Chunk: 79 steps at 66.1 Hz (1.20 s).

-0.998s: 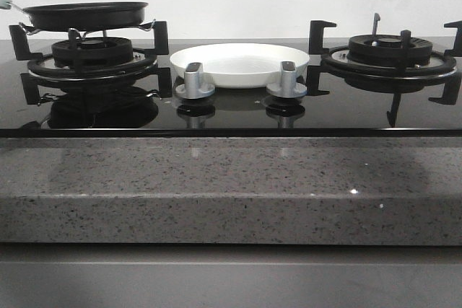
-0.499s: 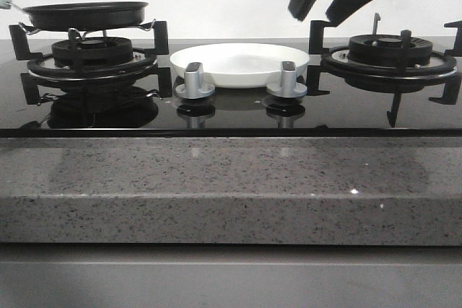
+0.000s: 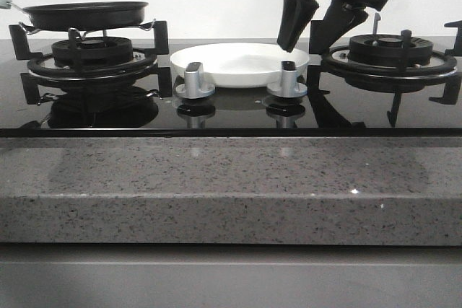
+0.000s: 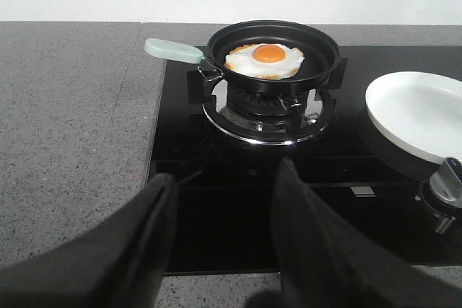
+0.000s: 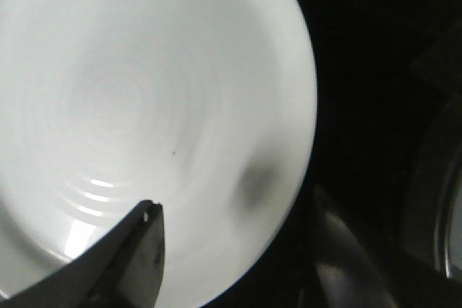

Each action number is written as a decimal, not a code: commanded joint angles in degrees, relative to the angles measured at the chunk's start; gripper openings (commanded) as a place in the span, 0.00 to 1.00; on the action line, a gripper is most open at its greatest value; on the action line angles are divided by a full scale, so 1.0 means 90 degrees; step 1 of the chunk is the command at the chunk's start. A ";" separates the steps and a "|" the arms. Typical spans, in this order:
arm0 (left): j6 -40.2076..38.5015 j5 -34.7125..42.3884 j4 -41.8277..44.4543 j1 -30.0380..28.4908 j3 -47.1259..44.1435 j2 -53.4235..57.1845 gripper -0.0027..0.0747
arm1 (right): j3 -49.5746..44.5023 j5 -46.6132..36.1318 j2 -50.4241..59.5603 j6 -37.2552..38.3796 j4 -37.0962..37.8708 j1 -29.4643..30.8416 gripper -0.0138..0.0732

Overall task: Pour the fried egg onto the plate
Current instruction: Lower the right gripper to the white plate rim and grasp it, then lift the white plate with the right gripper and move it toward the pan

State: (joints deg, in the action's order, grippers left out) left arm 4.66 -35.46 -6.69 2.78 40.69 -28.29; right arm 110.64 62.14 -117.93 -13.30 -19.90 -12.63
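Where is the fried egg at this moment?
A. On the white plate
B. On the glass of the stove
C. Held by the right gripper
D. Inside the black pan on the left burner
D: the fried egg lies flat in the black pan on the left burner, while the plate is bare.

front: low, level across hob | left wrist: angled over pan [image 4: 274, 52] | right wrist: close above plate [image 5: 144, 106]

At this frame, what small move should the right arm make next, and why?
Probably keep lowering the right tool onto the near right rim of the plate and close on it. The jaws are open and straddle that rim from above, the plate is empty, and the fried egg lies in the pan on the left burner.
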 commanded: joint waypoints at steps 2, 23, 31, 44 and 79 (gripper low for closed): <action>-0.0056 0.0514 -0.0062 -0.0034 0.0167 -0.0076 0.44 | 0.0279 -0.0116 0.0277 -0.0055 -0.0065 0.0028 0.69; -0.0056 0.0514 -0.0062 -0.0034 0.0167 -0.0076 0.44 | 0.0281 0.0023 0.0119 -0.0055 0.0111 0.0037 0.69; -0.0056 0.0514 -0.0062 -0.0034 0.0167 -0.0076 0.44 | 0.0281 0.0023 0.0118 -0.0055 0.0076 0.0037 0.69; -0.0056 0.0514 -0.0062 -0.0034 0.0167 -0.0076 0.44 | 0.0281 0.0055 0.0118 -0.0055 0.0062 0.0037 0.50; -0.0056 0.0514 -0.0062 -0.0034 0.0167 -0.0076 0.44 | 0.0281 -0.0223 0.0118 -0.0048 0.0049 0.0037 0.09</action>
State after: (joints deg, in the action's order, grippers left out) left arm 4.66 -35.46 -6.69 2.78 40.69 -28.29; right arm 111.78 59.66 -120.14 -12.04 -19.15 -12.45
